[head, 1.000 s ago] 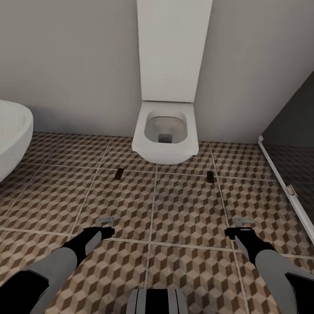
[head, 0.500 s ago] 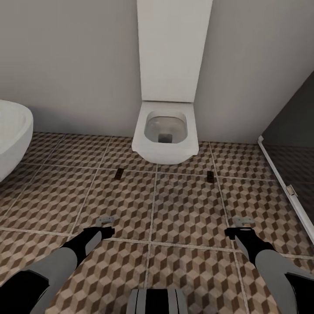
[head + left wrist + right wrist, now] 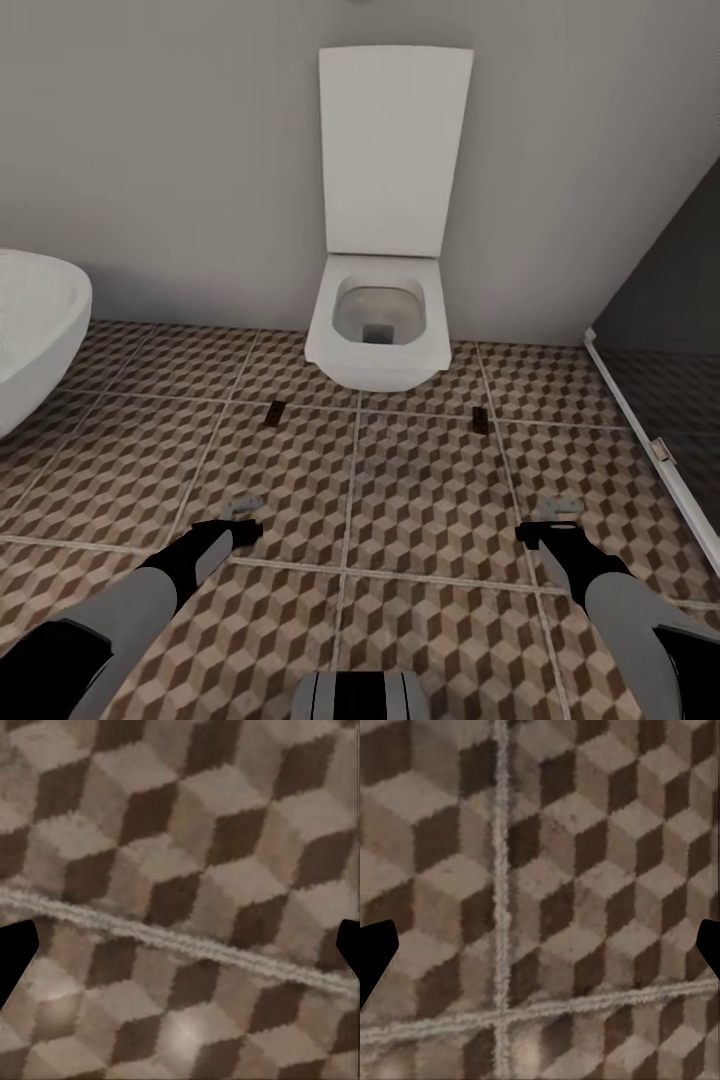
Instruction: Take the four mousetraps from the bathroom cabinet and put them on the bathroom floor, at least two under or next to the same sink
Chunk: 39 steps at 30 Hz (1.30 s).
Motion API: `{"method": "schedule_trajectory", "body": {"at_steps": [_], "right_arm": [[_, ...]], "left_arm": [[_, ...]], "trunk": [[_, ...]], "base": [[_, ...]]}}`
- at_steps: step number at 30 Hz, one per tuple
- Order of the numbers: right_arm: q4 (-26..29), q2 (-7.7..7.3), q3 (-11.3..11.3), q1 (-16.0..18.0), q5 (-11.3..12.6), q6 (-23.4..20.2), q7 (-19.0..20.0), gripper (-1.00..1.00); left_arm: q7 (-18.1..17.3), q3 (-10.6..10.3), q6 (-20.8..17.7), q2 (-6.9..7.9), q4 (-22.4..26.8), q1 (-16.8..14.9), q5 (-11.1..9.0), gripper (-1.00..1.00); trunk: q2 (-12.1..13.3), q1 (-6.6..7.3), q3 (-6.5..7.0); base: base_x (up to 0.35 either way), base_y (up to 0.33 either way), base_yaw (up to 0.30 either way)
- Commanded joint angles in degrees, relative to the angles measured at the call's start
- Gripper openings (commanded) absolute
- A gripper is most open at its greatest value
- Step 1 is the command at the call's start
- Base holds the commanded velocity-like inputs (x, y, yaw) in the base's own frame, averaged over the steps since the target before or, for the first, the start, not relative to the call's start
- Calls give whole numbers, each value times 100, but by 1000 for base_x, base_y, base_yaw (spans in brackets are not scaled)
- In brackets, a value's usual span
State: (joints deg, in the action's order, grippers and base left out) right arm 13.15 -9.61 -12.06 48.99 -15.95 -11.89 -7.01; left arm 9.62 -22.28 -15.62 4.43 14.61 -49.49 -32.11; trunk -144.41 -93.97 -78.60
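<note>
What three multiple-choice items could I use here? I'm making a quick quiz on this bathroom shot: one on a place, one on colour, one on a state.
1. Where is the toilet?
A. Against the far wall, ahead between the two arms
B. Inside the glass screen
C. Behind the robot

2. What colours are the floor tiles?
A. Plain white
B. Brown and beige cubes
C. Blue stripes

3. How is the toilet lid?
A. Shut
B. Raised against the wall
C. Lying on the floor

Answers: 1 A, it hangs on the grey wall. 2 B, the cube print shows in all views. 3 B, the bowl is open below it.
</note>
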Motion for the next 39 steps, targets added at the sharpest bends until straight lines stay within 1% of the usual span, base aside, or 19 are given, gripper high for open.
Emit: {"method": "schedule_trajectory", "body": {"at_steps": [1, 39], "right_arm": [[7, 3, -33, 0, -58, -32, 3, 100], [-32, 3, -37, -2, -57, -24, 6, 100]], "left_arm": [[40, -48, -29, 6, 17, 0, -60, 100], [39, -48, -29, -3, 1, 0, -60, 100]], "trunk": [[0, 3, 19], [51, 101, 861]], "base": [[0, 0, 0], [0, 0, 0]]}}
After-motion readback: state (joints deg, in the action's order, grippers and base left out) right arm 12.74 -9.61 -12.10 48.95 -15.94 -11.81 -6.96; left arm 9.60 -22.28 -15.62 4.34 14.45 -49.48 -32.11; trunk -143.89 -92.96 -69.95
